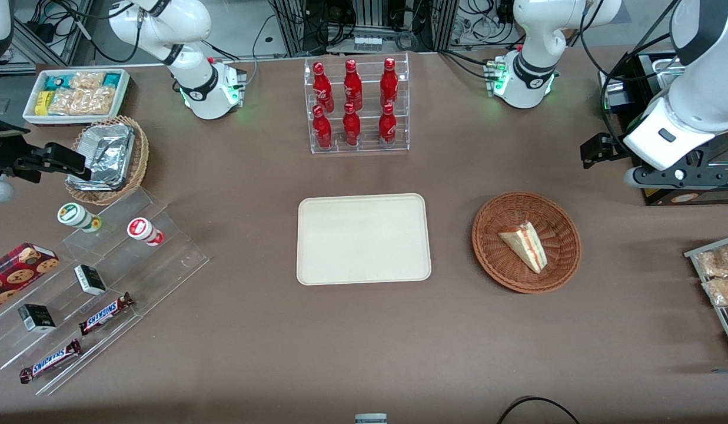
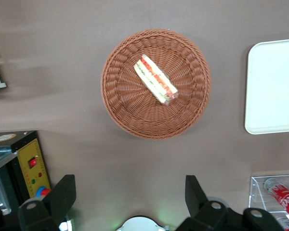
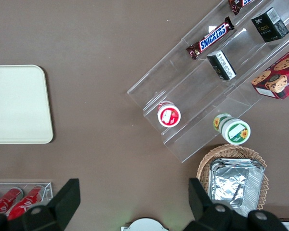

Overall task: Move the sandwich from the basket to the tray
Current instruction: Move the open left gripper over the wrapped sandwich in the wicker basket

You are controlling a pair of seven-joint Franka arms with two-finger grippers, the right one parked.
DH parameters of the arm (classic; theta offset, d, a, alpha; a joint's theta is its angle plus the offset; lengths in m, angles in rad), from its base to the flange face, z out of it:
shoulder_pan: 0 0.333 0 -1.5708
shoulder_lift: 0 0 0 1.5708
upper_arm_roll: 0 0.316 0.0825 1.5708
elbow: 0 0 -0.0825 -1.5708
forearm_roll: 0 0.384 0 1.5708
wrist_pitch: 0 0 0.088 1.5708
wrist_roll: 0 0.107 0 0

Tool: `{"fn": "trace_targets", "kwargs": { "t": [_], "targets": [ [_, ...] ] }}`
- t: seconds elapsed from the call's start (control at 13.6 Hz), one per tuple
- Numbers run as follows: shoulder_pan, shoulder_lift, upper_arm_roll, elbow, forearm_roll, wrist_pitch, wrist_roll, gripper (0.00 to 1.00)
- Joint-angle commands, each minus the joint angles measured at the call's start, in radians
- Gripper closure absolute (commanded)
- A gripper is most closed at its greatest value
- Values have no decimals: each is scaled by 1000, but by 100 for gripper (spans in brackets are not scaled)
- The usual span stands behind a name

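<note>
Waiting on a brown table, the cream tray [image 1: 364, 239] sits bare in the middle, nothing placed on it yet. Beside it, toward the working arm's end of the table, the round brown basket [image 1: 492, 259] holds the wrapped sandwich [image 1: 524, 245], lying on its side. The left arm's gripper [image 2: 130, 199] hovers high above the table, near the basket and farther from the front camera, fingers spread wide and empty. Reaching, grasping, lifting and placing all remain.
</note>
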Motion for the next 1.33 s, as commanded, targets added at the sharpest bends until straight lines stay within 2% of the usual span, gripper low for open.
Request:
{"fn": "trace_targets", "kwargs": {
  "t": [0.0,0.22,0.37,0.96,1.25],
  "targets": [
    [-8,7,10,8,-27,29,17,0],
    [-8,70,8,-7,-36,40,19,0],
    [-8,85,8,-68,-41,80,24,0],
    [-13,50,10,-465,-32,524,-7,0],
    [-21,50,5,-555,-32,686,-206,0]
  ]
}}
